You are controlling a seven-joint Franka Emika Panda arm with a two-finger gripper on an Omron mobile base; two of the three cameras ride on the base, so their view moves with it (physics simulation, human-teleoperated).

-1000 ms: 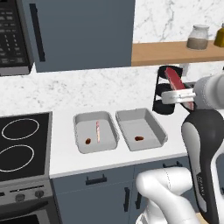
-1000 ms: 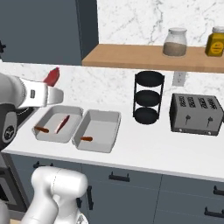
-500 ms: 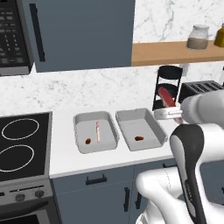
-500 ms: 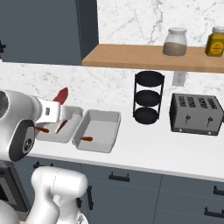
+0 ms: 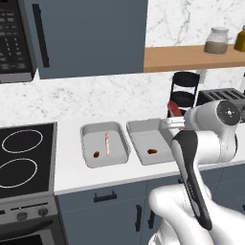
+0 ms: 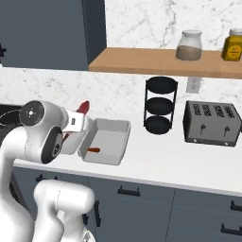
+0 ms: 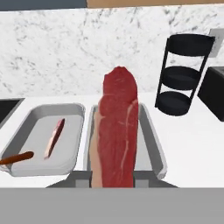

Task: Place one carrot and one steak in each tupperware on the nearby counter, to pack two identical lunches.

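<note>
Worktop (image 5: 72,165): white, dark drawers below, stove (image 5: 24,160) at its left end.

Two grey tupperware trays sit side by side, nearly touching, in the middle of it. Left tray (image 5: 104,143) holds one steak (image 5: 107,143) lying lengthwise plus one carrot (image 5: 96,154) near its front left corner. Right tray (image 5: 146,139) holds one carrot (image 5: 152,151) on its floor; from the right base camera that carrot (image 6: 93,151) sits toward the near side of the tray (image 6: 113,137).

Toaster (image 6: 210,124) and black three-tier rack (image 6: 160,105) stand on the worktop further right, well apart from the trays. Wooden shelf (image 6: 160,62) above them carries two jars (image 6: 189,45).

My pincer (image 7: 113,177) is pinching the second steak (image 7: 116,131) at its near end; the slab sticks out away from me, roughly level, above the right tray and clear of its floor. In the hand camera it covers the middle of that tray (image 7: 151,140), running along the tray's long axis. From the left base camera only the steak's red tip (image 5: 174,108) pokes out past my wrist, over the tray's right rim.
</note>
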